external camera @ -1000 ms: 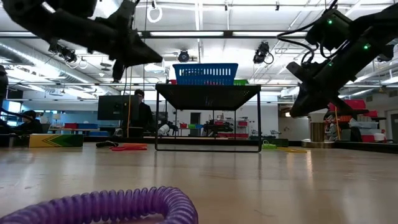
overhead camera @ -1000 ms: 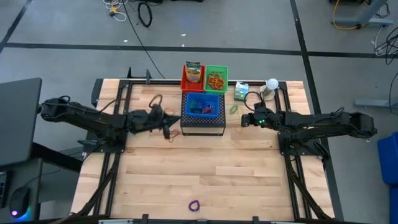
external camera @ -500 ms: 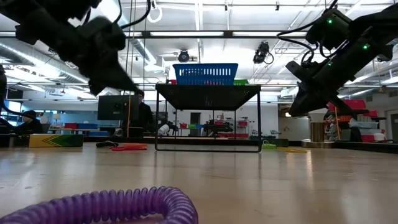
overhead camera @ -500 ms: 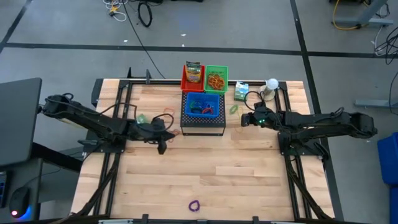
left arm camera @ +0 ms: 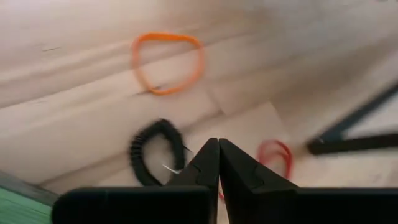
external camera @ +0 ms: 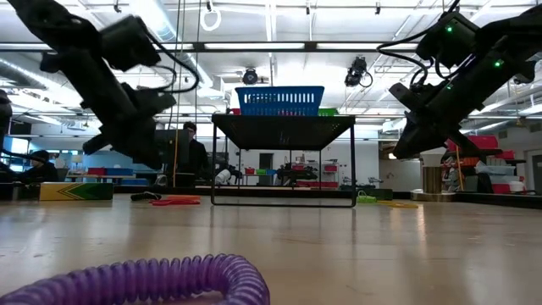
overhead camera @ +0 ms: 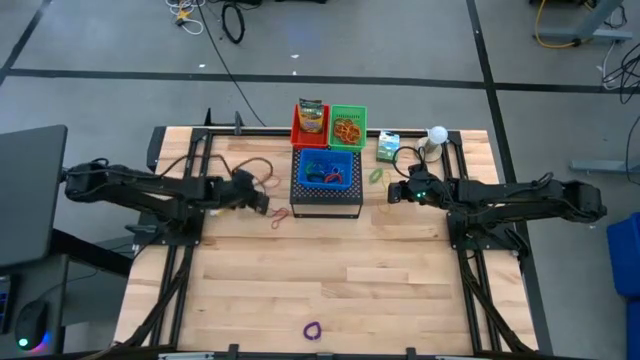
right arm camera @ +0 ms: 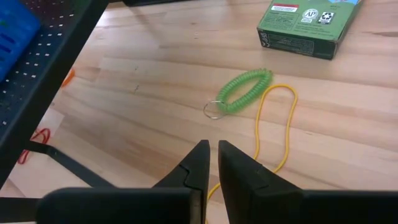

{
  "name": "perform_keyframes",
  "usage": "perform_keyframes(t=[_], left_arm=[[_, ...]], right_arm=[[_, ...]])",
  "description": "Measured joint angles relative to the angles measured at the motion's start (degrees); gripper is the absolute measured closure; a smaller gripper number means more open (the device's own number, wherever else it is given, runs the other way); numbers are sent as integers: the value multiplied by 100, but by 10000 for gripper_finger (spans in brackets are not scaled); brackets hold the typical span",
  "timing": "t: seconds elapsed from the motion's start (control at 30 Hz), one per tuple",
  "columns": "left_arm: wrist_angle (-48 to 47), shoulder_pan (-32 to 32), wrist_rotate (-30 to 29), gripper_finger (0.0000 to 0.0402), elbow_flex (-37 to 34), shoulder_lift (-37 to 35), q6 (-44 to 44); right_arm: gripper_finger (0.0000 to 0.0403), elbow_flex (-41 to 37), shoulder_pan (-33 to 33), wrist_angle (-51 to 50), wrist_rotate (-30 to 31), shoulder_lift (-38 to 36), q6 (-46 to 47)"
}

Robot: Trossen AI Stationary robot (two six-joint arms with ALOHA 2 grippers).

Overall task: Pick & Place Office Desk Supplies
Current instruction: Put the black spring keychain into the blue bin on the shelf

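Loose supplies lie on the wooden table. Left of the black perforated box point(overhead camera: 326, 203) are an orange rubber band point(left arm camera: 166, 62), a black coiled loop point(left arm camera: 151, 152) and a red rubber band point(left arm camera: 277, 158). My left gripper point(left arm camera: 217, 144) is shut, slants down and hovers just over the black loop and red band, holding nothing. Right of the box lie a green coiled loop point(right arm camera: 244, 90) with a key ring, a yellow rubber band point(right arm camera: 278, 124) and a green-white box point(right arm camera: 308, 28). My right gripper point(right arm camera: 211, 149) hangs slightly open and empty above the yellow band. A purple coiled loop point(overhead camera: 313, 330) lies near the front edge.
A blue basket point(overhead camera: 326, 168) with coloured loops sits on the black perforated box. Behind it stand a red bin point(overhead camera: 310, 120) and a green bin point(overhead camera: 348, 125). A white ball on a stand point(overhead camera: 437, 135) is at the far right. Bare wood stretches across the table's near half.
My left gripper has tipped from nearly level to slanting down and has sunk toward the table beside the black box, staying shut. My right gripper has kept still.
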Motion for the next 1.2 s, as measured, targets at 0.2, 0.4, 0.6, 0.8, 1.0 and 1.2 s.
perform_keyframes(t=[0.2, 0.4, 0.6, 0.8, 1.0, 1.2], left_arm=[[-310, 1112, 917, 347, 1, 2, 517], [-377, 1547, 1272, 303, 1, 101, 1212], [-323, 1641, 1367, 287, 1, 635, 1642], [-181, 1635, 1429, 294, 26, 1046, 1987], [-188, 1633, 1388, 371, 22, 1059, 2304], [-265, 1630, 1291, 389, 124, 974, 2701]], right_arm=[[360, 0, 0, -2, 2, 0, 0], [360, 0, 0, -2, 39, 1, -1], [360, 0, -2, -1, 159, 2, -12], [360, 0, -2, 6, 161, 2, -122], [373, 0, 50, 389, 107, 2, -1509], [394, 0, 312, 818, -191, 2, -3465]])
